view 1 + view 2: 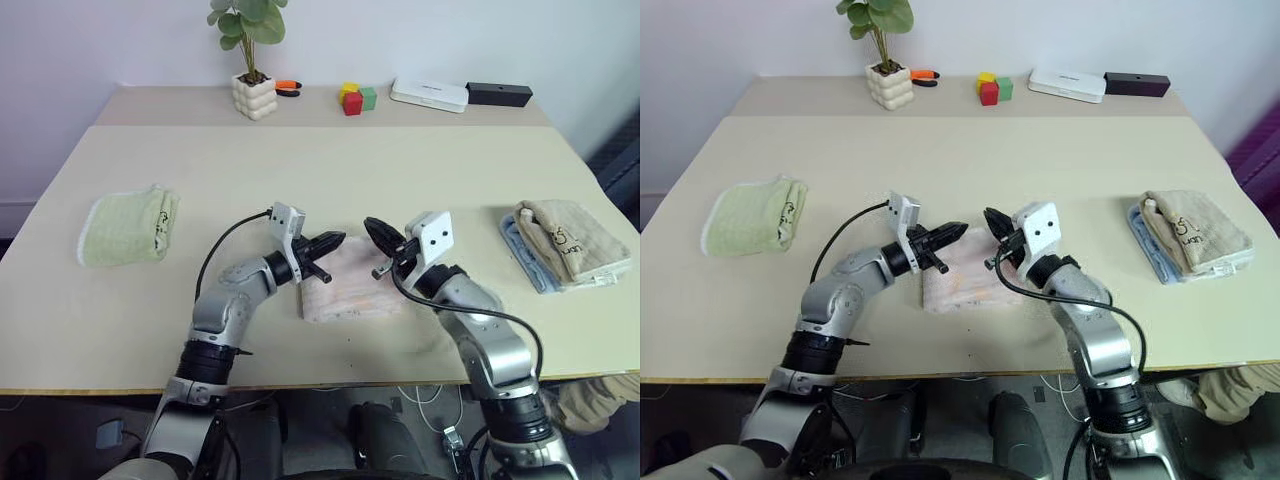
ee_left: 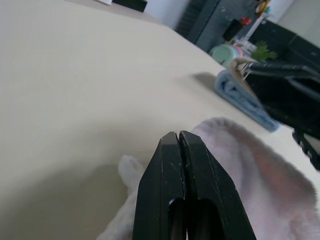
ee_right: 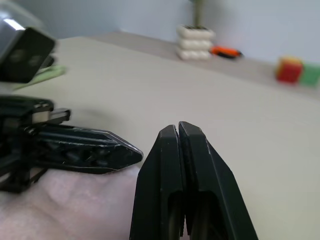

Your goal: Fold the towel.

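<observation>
Just below both claws — left claw [image 1: 335, 240], right claw [image 1: 372, 229], each pressed together, empty — the towel [image 1: 350, 292].

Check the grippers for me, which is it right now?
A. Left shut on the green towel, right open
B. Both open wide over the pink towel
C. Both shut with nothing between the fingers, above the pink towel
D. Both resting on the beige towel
C: the left gripper and right gripper each show fingers pressed together with nothing between them, poised over the pink towel.
</observation>
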`<state>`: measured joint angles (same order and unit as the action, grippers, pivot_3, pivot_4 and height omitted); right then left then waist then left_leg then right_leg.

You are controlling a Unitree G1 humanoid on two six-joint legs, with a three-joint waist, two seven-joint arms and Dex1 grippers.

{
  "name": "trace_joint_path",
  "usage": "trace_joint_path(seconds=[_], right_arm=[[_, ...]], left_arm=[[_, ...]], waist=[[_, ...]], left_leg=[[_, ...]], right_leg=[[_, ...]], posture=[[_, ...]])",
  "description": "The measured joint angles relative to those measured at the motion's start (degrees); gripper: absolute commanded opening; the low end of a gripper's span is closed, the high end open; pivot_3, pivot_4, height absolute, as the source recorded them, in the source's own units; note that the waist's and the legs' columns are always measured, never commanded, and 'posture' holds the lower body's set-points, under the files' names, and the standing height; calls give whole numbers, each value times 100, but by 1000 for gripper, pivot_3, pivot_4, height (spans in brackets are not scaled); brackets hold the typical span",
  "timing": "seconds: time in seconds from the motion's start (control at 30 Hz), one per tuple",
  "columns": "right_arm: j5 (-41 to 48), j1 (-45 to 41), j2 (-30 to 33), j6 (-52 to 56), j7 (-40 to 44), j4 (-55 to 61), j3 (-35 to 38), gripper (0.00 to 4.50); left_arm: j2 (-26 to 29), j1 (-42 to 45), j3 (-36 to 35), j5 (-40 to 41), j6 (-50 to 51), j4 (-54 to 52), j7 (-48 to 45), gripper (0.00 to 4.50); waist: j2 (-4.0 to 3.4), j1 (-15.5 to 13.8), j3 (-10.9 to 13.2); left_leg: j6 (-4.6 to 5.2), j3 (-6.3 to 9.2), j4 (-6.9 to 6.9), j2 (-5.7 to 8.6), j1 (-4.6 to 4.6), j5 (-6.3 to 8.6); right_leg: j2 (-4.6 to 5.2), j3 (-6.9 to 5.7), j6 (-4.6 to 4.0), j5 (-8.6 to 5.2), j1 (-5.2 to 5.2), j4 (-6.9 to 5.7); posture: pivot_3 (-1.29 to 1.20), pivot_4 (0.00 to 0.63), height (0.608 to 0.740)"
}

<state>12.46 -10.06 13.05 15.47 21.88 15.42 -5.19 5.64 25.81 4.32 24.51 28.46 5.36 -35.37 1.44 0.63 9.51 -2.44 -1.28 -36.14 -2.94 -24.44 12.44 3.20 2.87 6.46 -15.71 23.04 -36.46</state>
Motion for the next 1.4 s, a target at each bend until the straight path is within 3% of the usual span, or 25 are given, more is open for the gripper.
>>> trace_joint_path(seconds=[0.2, 0.83, 1.2, 1.4], right_arm=[[-320, 441, -305, -319, -169, -412, -328, 28], [-741, 752, -227, -451, -641, -562, 3, 28], [-801, 247, -196, -56, -813, -424, 170, 28], [-756, 37, -48, 106, -669, -308, 244, 28]], left_arm=[[-89, -75, 207, -407, -573, 328, 56, 0], [-67, -87, 201, -708, -1119, 646, -53, 0], [-42, -77, 15, -538, -830, 618, 20, 0], [289, -9, -439, 5, -27, 167, 28, 0]], waist=[[-2, -6, -2], [-5, 0, -4], [-6, 5, -4], [-6, 14, -4]], left_leg=[[0, -1, -3, 1, 2, 0], [0, 0, -2, 0, 8, 0], [0, 1, -2, 0, 8, 0], [0, 1, 0, -1, 6, 0]], right_leg=[[0, 0, -3, -1, -4, 2], [0, 0, -3, -2, -10, 2], [0, 0, -2, -1, -9, 2], [0, 0, -1, 0, -6, 1]], posture=[[0, 150, 740], [0, 150, 740], [0, 150, 740], [0, 150, 740]])
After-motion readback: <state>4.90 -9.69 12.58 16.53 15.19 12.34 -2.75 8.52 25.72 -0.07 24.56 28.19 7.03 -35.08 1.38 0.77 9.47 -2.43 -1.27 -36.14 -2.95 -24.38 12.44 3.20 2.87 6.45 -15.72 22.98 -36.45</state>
